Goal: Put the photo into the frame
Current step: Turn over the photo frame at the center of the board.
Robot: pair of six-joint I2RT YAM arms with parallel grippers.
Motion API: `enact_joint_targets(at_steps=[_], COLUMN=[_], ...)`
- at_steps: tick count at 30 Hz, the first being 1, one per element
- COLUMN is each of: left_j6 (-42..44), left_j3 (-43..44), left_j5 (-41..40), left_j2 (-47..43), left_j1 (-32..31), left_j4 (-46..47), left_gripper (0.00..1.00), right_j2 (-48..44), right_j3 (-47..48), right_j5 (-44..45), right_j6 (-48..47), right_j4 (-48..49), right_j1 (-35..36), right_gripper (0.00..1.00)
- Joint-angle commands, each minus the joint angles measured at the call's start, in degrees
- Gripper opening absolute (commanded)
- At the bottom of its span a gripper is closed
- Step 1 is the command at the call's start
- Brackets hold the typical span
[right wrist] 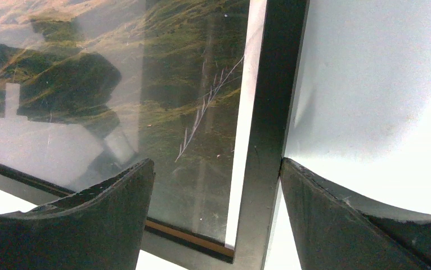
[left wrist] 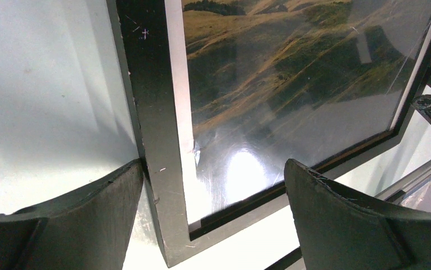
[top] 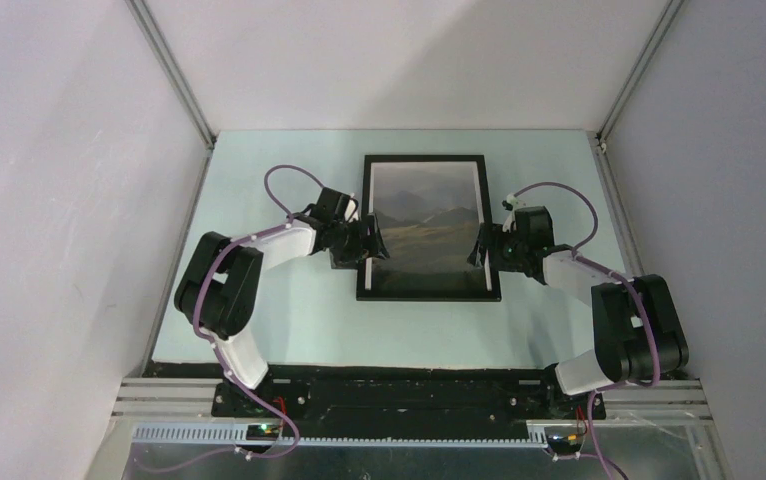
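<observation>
Frame [top: 427, 292] flat mid-table [top: 289, 320], black front up | photo [top: 427, 235] inside, showing behind pane | left gripper [top: 367, 243] spread wide astride left rail, nothing clamped | right gripper [top: 484, 247] spread astride right rail, nothing clamped

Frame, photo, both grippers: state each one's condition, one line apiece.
frame: lies flat on the table, black front up.
photo: inside the frame, picture side up.
left gripper: open, astride the frame's left rail.
right gripper: open, astride its right rail.
</observation>
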Motion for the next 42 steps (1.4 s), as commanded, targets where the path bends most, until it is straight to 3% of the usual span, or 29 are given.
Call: enact_joint_targets(at_steps=[1,15,34,42], left_j6=[-2.7,-3.7,-3.6,-2.8], left_j3=[-0.5,-5.1,-7.3,-7.8], left_j5=[3.6,2.7,-0.7,-4.3], left_j2=[-3.6,-9.4,-12.3,-14.2], left_j1=[-1.6,-2.2,-2.3,-1.8], left_j4=[3.5,6.0,7.3,7.3], left_gripper=[0.95,0.95,0.99,1.0], right_j2=[-0.8,-0.6,-3.3,-7.0], right_j3=[2.5,2.5,0.0,0.0], right_j5=[-3.9,-12.4,-12.0,-9.9], right_j6=[0.6,2.2,2.6,2.1], right_j4=[2.6,0.5,1.4,1.1], right_j1=[0.3,0.7,2.4,-1.3], right_gripper=[0.85,0.84,0.85,0.89])
